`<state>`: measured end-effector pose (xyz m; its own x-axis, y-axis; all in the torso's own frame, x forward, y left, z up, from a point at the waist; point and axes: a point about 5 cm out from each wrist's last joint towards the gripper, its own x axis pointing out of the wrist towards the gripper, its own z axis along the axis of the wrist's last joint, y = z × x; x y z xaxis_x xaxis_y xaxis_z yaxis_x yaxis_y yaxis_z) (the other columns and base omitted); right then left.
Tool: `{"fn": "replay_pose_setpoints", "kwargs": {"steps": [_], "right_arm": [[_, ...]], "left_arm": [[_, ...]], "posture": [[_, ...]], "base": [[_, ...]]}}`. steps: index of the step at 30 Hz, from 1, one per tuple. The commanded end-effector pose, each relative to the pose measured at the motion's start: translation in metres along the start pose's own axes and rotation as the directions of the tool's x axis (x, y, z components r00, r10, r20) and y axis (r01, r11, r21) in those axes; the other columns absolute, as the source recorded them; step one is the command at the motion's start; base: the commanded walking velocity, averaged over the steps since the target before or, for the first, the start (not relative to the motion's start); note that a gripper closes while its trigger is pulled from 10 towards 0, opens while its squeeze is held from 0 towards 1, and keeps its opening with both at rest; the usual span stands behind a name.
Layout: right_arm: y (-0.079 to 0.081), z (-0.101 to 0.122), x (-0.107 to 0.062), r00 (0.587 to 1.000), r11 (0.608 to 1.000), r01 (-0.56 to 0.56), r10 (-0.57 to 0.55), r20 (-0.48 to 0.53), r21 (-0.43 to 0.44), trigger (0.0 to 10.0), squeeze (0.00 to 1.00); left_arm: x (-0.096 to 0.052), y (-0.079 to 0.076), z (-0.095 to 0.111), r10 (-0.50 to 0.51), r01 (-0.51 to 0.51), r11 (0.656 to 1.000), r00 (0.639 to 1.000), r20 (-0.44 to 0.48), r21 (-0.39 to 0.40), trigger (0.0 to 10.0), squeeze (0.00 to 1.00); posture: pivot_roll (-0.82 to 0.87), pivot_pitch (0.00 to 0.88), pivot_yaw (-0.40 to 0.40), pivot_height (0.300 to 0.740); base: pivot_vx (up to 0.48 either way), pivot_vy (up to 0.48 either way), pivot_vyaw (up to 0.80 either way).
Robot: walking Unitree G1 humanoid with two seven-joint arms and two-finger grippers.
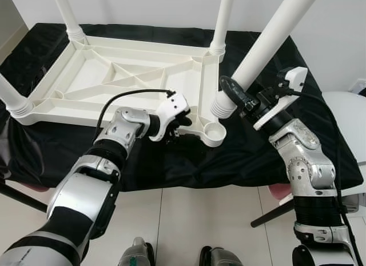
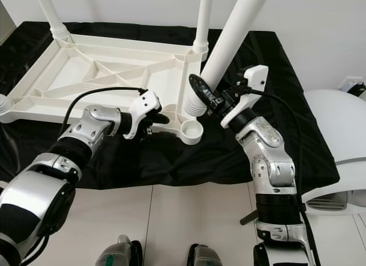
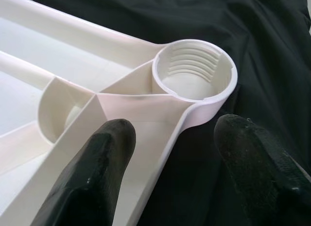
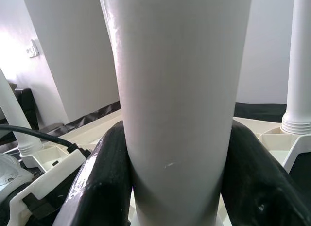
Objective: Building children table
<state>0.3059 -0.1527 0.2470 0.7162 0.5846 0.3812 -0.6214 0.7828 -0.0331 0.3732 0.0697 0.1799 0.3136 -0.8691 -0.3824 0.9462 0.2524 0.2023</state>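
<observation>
Right gripper (image 1: 235, 94) is clamped around the long white tapered plastic table leg (image 1: 269, 40), both black fingers (image 4: 99, 182) pressed to its sides just above the ribbed threaded end. That leg is tilted, its lower end hovering just beside the empty round threaded corner socket (image 3: 195, 75) and not yet in it. Left gripper (image 1: 182, 124) sits at the same corner of the upside-down white ribbed plastic tabletop (image 1: 120, 77), fingers spread apart on either side of the frame edge just short of the socket; whether they actually touch the plastic is unclear. Three other white legs (image 1: 222, 20) already stand in the remaining corners, and the tabletop lies on the black cloth-covered work surface (image 1: 246, 157).

Step in hand looks like seating the last leg. To do it well, the right arm should bring the leg upright over the socket first, since a tilted entry would likely cross the threads. Centre the ribbed end on the socket, lower it, then twist. Left gripper should close on the frame rim near the socket so the light tabletop does not slide or spin on the cloth.
</observation>
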Motion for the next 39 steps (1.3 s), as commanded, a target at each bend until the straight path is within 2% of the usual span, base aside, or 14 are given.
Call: {"fn": "replay_pose_setpoints", "kwargs": {"steps": [1,10,13,21,25,26,28,29,30,31,32,34,35,39], "right_arm": [[0.000,0.007,0.002,0.999,1.000,-0.002,0.003,0.032,-0.023,10.0,0.00],[0.000,0.008,0.001,0.999,1.000,-0.002,0.003,0.035,-0.026,10.0,0.00],[0.000,0.009,0.002,0.999,1.000,-0.002,0.003,0.037,-0.028,10.0,0.00],[-0.001,0.010,0.002,0.999,1.000,0.001,0.000,0.037,-0.031,10.0,0.00],[-0.001,0.010,0.001,0.999,0.999,0.003,-0.002,0.037,-0.034,10.0,0.00],[-0.001,0.010,0.001,0.999,0.999,0.005,-0.004,0.037,-0.035,10.0,0.00],[-0.002,0.011,0.001,0.999,0.999,0.007,-0.005,0.038,-0.036,10.0,0.00],[-0.002,0.011,0.001,0.999,0.999,0.008,-0.007,0.038,-0.037,10.0,0.00],[-0.002,0.011,0.000,0.999,0.999,0.010,-0.009,0.038,-0.039,10.0,0.00],[-0.002,0.011,0.000,0.999,0.999,0.010,-0.009,0.038,-0.039,10.0,0.00],[-0.002,0.012,0.000,0.999,0.999,0.011,-0.010,0.039,-0.040,10.0,0.00],[-0.002,0.012,-0.001,0.999,0.999,0.013,-0.011,0.038,-0.041,10.0,0.00],[-0.002,0.012,-0.001,0.999,0.999,0.015,-0.013,0.038,-0.041,10.0,0.00],[-0.003,0.011,-0.001,0.999,0.999,0.018,-0.016,0.038,-0.041,10.0,0.00]], "left_arm": [[-0.005,0.020,-0.006,0.385,-0.385,0.923,0.922,-0.027,-0.003,10.0,0.00],[-0.002,0.018,-0.016,0.403,-0.402,0.915,0.911,-0.090,0.034,10.0,0.00],[0.000,0.017,-0.020,0.431,-0.428,0.902,0.895,-0.116,0.055,10.0,0.00],[0.002,0.018,-0.022,0.460,-0.457,0.888,0.878,-0.136,0.055,10.0,0.00],[0.003,0.016,-0.025,0.445,-0.442,0.895,0.882,-0.157,0.055,10.0,0.00],[0.004,0.015,-0.028,0.432,-0.428,0.902,0.886,-0.168,0.060,3.4,0.00],[0.004,0.014,-0.029,0.422,-0.418,0.906,0.889,-0.175,0.063,3.4,0.00],[0.005,0.013,-0.031,0.412,-0.409,0.911,0.892,-0.187,0.060,2.9,0.00],[0.005,0.011,-0.032,0.396,-0.394,0.918,0.899,-0.185,0.052,0.0,0.00],[0.005,0.011,-0.032,0.396,-0.394,0.918,0.899,-0.185,0.052,0.0,0.00],[0.006,0.011,-0.032,0.386,-0.384,0.922,0.904,-0.183,0.046,4.3,0.00],[0.006,0.011,-0.032,0.380,-0.379,0.924,0.906,-0.189,0.040,4.3,0.00],[0.007,0.011,-0.031,0.379,-0.379,0.925,0.907,-0.182,0.036,10.0,0.00],[0.008,0.012,-0.025,0.372,-0.372,0.928,0.913,-0.167,0.034,10.0,0.00]], "posture": [[-0.02,0.082,0.023,0.740],[-0.03,0.078,0.026,0.740],[-0.03,0.079,0.025,0.740],[-0.03,0.085,0.025,0.740],[-0.04,0.086,0.027,0.740],[-0.04,0.087,0.030,0.740],[-0.04,0.087,0.030,0.740],[-0.04,0.087,0.031,0.740],[-0.04,0.088,0.032,0.740],[-0.04,0.088,0.032,0.740],[-0.04,0.088,0.032,0.740],[-0.04,0.088,0.033,0.740],[-0.04,0.088,0.035,0.740],[-0.04,0.087,0.036,0.740]], "base": [[0.000,0.000,0.00],[0.000,0.000,0.00],[0.000,0.000,0.00],[0.000,0.000,0.00],[0.000,0.000,0.00],[0.000,0.000,0.00],[0.000,0.000,0.00],[0.000,0.000,0.00],[0.000,0.000,0.00],[0.000,0.000,0.00],[0.000,0.000,0.00],[0.000,0.000,0.00],[0.000,0.000,0.00],[0.000,0.000,0.00]]}}
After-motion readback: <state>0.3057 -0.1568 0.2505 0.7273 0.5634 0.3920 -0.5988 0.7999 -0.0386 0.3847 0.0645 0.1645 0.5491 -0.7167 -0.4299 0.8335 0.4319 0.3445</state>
